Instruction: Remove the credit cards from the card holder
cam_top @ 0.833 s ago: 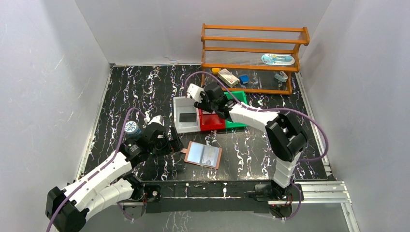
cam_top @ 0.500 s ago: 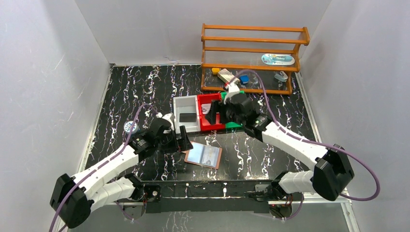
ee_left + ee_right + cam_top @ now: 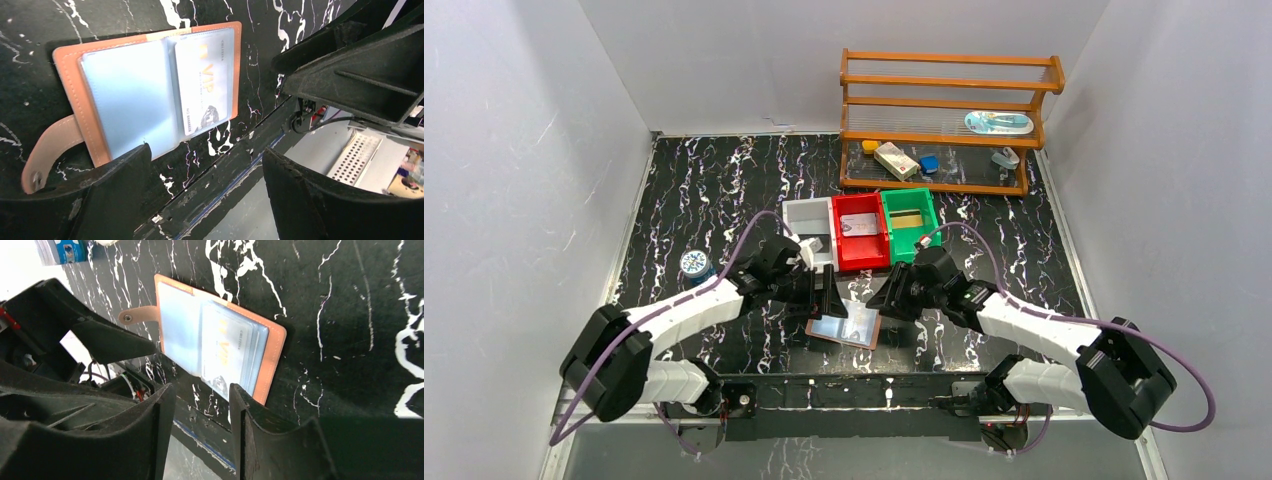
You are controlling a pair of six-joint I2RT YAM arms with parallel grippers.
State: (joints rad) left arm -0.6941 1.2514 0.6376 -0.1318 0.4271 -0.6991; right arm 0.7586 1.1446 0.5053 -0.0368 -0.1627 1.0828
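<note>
The card holder (image 3: 845, 326) lies open near the table's front edge, tan-brown with pale blue pockets (image 3: 130, 95). A whitish credit card marked VIP (image 3: 204, 82) sits in its right-hand pocket, also seen in the right wrist view (image 3: 226, 352). My left gripper (image 3: 830, 296) hovers at the holder's left far corner, open, with nothing between its fingers (image 3: 117, 187). My right gripper (image 3: 877, 300) hangs at the holder's right far corner, jaws apart and empty. Another pale card (image 3: 861, 224) lies in the red bin (image 3: 862, 258).
White bin (image 3: 802, 212), red bin and green bin (image 3: 927, 232) stand in a row behind the holder. A wooden rack (image 3: 949, 110) with small items stands at the back right. A small round blue-topped tin (image 3: 694, 263) sits left of my left arm. The table's front rail (image 3: 904, 385) is close below.
My right arm has swung from over the bins down to the holder's right side, its jaws narrowing. My left arm has reached right to the holder's left corner. The holder has not moved.
</note>
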